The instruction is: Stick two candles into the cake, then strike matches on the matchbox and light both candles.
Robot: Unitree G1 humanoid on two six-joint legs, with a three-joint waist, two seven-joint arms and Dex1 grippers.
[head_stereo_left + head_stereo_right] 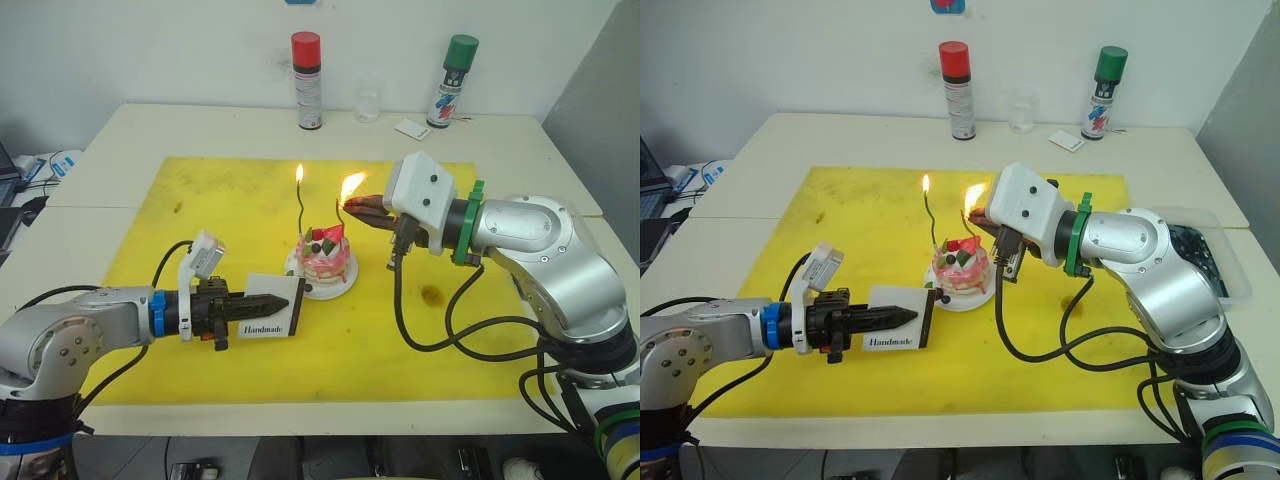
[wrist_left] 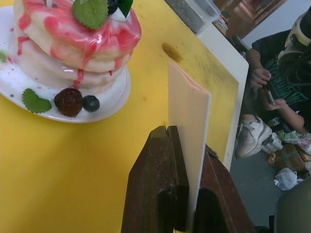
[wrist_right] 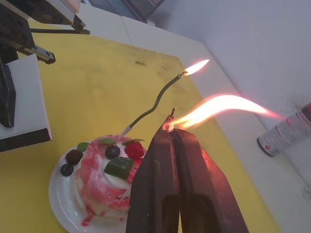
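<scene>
The pink-and-white cake (image 1: 322, 262) sits on its white plate (image 1: 340, 288) in the middle of the yellow mat. A green wavy candle (image 1: 303, 212) stands in the cake with a flame on its tip (image 3: 197, 66). A second thin candle (image 1: 341, 216) rises on the cake's right side into a large flame. My right gripper (image 1: 352, 206) is shut on a burning match (image 3: 170, 119) just above the cake. I cannot tell whether that second candle burns by itself. My left gripper (image 1: 283, 300) is shut on the white "Handmade" matchbox (image 1: 272, 306), held upright left of the plate.
A red-capped spray can (image 1: 308, 80), a small glass (image 1: 368, 100), a green-capped can (image 1: 452, 80) and a white card (image 1: 412, 128) stand along the table's far edge. A clear container (image 1: 1212, 262) lies at the right edge. A person (image 2: 272, 97) sits off the table's near edge.
</scene>
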